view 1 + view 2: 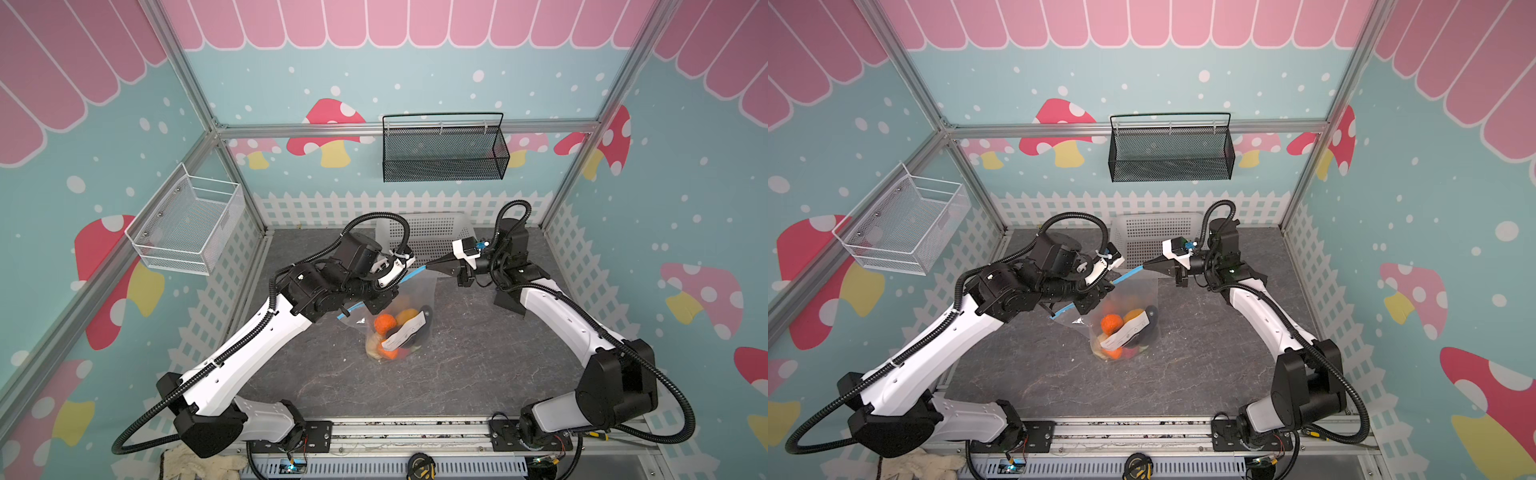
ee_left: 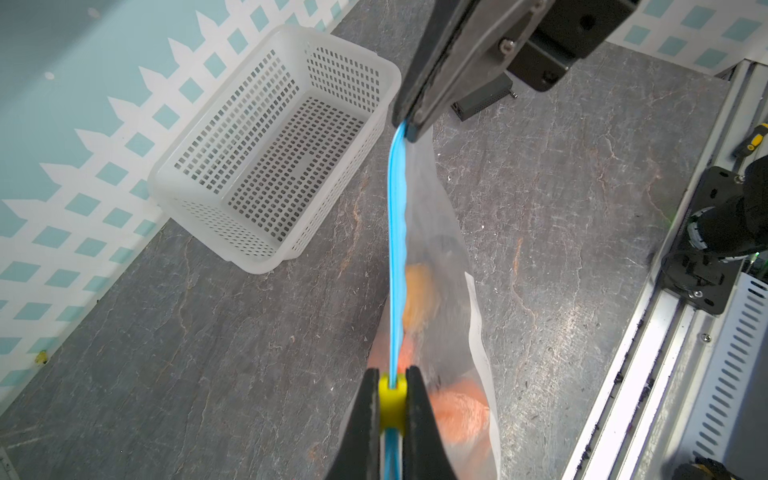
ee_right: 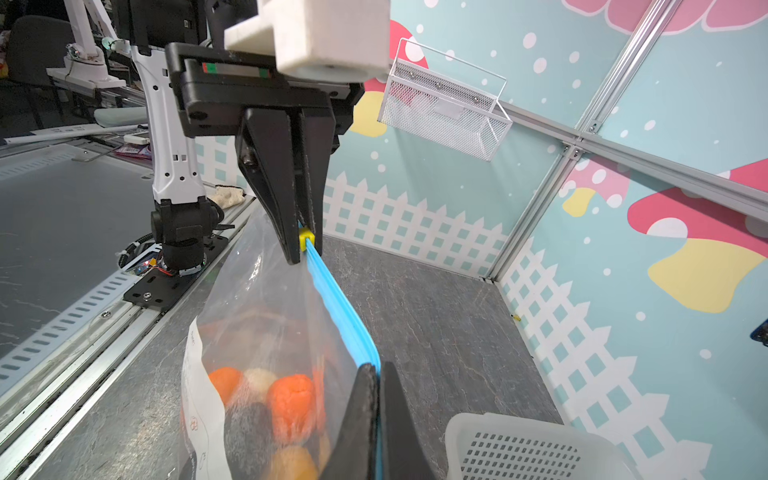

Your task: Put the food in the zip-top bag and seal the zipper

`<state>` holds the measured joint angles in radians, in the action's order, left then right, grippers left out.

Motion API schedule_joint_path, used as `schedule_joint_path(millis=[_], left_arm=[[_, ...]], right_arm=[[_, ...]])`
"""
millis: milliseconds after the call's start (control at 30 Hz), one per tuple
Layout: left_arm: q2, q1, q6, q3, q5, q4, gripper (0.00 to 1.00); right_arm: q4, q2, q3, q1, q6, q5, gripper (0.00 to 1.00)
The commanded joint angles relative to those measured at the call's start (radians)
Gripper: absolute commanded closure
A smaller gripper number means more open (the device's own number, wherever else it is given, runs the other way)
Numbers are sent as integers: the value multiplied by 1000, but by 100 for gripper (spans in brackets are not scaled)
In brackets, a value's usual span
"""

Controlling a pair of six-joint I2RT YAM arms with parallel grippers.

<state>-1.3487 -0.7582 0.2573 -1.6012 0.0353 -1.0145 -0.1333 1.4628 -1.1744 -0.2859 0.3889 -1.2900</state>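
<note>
A grey, veined table (image 1: 457,382) carries a white plastic basket (image 1: 430,232), which stands upright at the middle of the back edge, just beside the fence-printed wall. Above it a black mesh basket (image 1: 444,156) hangs from the back wall's rail. A white wire basket (image 1: 187,224) is fixed to the left wall, over the table's left edge. Past the front edge, a pale cloth (image 1: 203,461) lies by the front-left corner. A round black-and-yellow thing (image 1: 420,466) sits near the middle. A yellow-handled screwdriver (image 2: 751,139) lies towards the front-right corner.
</note>
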Motion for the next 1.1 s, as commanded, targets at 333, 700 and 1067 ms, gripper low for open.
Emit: schedule_joint_path(millis=[333,700,1067], left_arm=[[48,-1,-7,16,-46,-103,100],[99,-7,-17,34,-82,-137,100],[133,-7,-48,58,-109,-189,100]], right_arm=[[25,-26,-24,54,36,49,100],[29,-32,-22,71,40,63,100],[28,-33,-24,80,38,86,100]])
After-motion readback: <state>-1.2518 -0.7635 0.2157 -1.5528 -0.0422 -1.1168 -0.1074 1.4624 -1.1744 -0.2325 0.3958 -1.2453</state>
